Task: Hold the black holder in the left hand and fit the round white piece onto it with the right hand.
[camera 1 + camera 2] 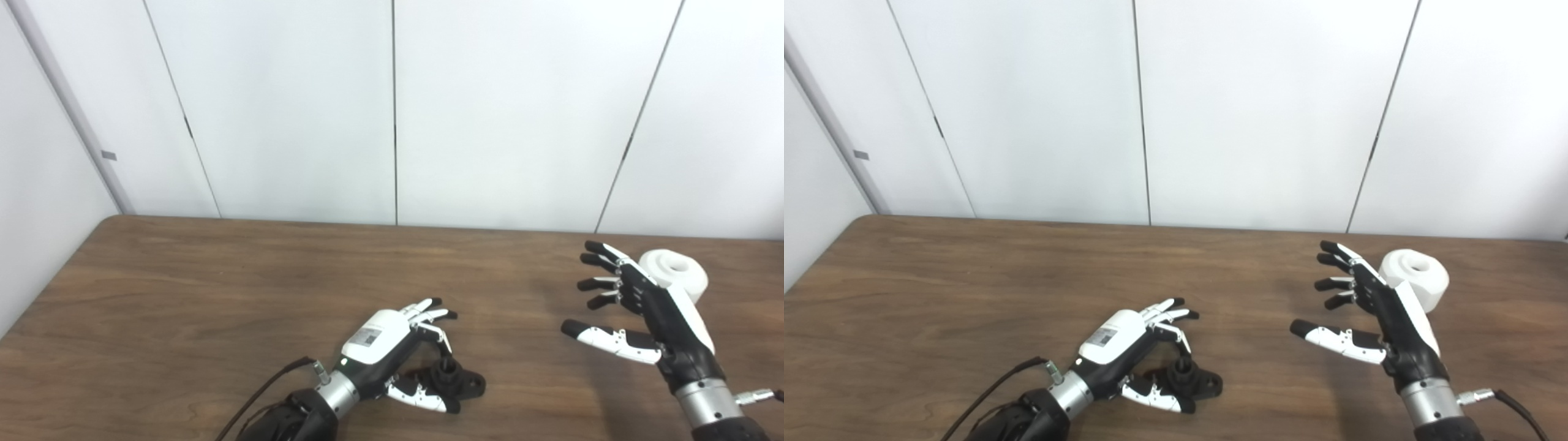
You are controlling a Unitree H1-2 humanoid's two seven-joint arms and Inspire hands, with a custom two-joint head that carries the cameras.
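The black holder (458, 380) lies on the wooden table (214, 294), near its front edge. My left hand (392, 343) holds it between the bent index finger behind it and the thumb in front. The round white piece (681, 273) with a hollow centre stands on the table at the right. My right hand (643, 309) is open, fingers spread, just left of and in front of the white piece, partly covering its near side. The same things show in the right eye view: holder (1193, 380), white piece (1421, 275).
White wall panels (392, 110) rise right behind the table's far edge. The table's left edge runs diagonally at the far left. A black cable (269, 383) trails from my left wrist.
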